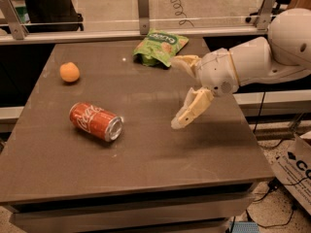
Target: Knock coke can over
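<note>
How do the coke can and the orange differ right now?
The coke can lies on its side, a cylinder; the orange is a ball. The coke can is red with white script; the orange is plain. The coke can looks larger and nearer than the orange. Both rest on the table, clear of the open gripper hovering at the view's right.
</note>
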### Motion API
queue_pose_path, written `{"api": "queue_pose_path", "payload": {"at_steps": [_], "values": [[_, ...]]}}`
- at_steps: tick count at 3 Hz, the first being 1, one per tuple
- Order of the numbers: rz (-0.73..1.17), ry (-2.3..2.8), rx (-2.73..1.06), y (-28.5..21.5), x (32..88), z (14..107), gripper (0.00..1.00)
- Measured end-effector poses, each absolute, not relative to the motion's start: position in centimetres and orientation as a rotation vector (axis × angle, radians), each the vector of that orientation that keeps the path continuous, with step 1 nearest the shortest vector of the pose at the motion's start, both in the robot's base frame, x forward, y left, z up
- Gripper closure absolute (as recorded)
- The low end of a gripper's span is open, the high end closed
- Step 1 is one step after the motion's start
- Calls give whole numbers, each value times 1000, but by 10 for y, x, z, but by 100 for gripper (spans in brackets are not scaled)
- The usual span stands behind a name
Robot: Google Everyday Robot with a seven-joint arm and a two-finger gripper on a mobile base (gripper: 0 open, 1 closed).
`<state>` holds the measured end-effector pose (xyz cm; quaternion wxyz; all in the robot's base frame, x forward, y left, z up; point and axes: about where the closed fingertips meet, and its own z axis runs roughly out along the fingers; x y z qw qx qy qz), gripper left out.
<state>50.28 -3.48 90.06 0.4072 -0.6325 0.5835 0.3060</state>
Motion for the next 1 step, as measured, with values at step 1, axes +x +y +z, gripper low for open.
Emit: {"api": "queue_pose_path", "payload": {"at_steps": [1], "values": [[772, 1471, -1595, -35, 503, 901, 0]]}}
